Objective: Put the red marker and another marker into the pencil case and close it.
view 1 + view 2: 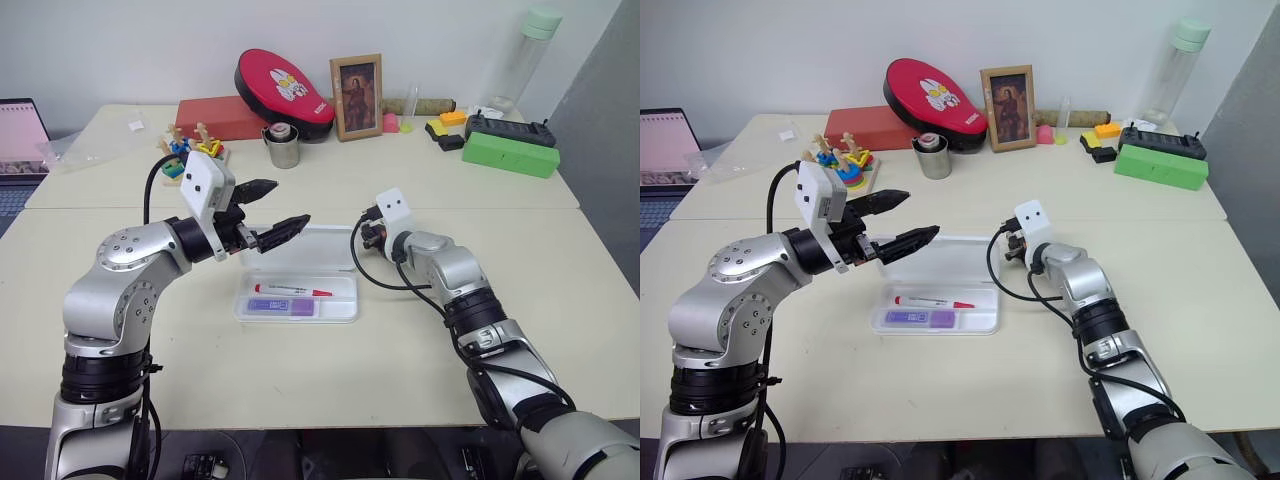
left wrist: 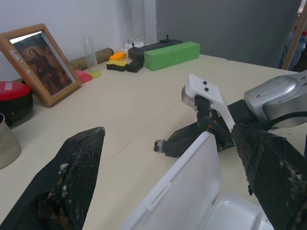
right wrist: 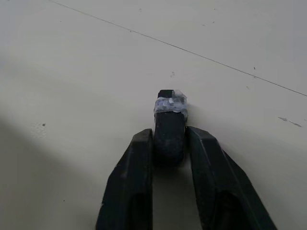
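Pencil case (image 1: 300, 275) is sitting open on the tabletop (image 1: 300, 370), lid tilted up at the back, and both markers already look to be in the tray: the red marker (image 1: 292, 291) with the purple highlighter (image 1: 282, 307) right beside it, both lying along the case's long axis. So what's left is the closing, I'd say. Left gripper (image 1: 275, 207) hangs just above the lid's near-left corner, black fingers spread wide with nothing between them, so it's the closer arm for flipping the lid down toward the tray. Right gripper (image 3: 168, 143) sits just off the lid's right end, beside it, pinched on a small dark grey stub (image 3: 169, 125) with clear tape on its tip
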